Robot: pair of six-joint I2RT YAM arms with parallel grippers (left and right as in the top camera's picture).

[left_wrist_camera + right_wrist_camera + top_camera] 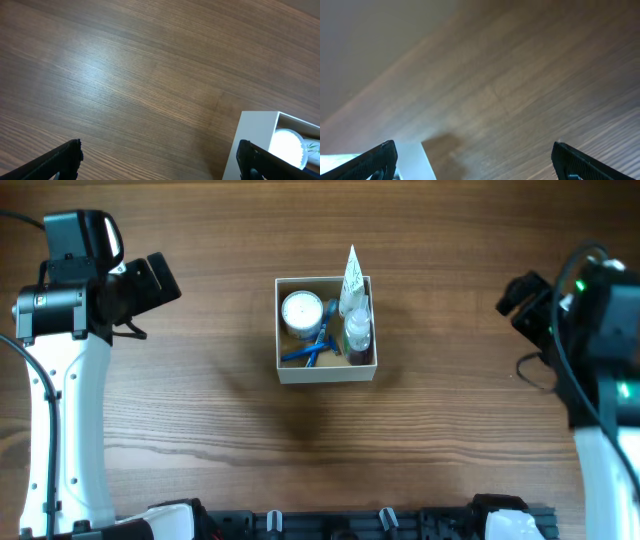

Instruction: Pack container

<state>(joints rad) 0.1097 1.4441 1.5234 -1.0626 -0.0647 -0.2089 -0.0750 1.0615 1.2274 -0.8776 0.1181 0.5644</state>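
The container (326, 372) is sitting near the middle of the table (200, 410), its open top facing up. Inside it, a round jar with a white lid (301, 311) is lying in the far left corner. Some blue razors (315, 348) are lying just in front of the jar, crossing each other. A white tube (351, 275) is leaning along the right side and poking out over the far rim. A small bottle (358, 332) is lying beside the tube, against the right wall. My left hand (160, 165) is hanging over the bare table, well to the left of the container. Its two fingers (60, 160) are spreading wide apart and holding nothing. From its camera I am seeing a white corner of the container and the bright jar lid at the lower right. My right hand (482, 162) is hanging over the table, well to the right of the container. Its fingers (590, 160) are also spreading wide, with wood and a white corner of the container showing between them. Both hands are staying clear of the container, touching nothing.
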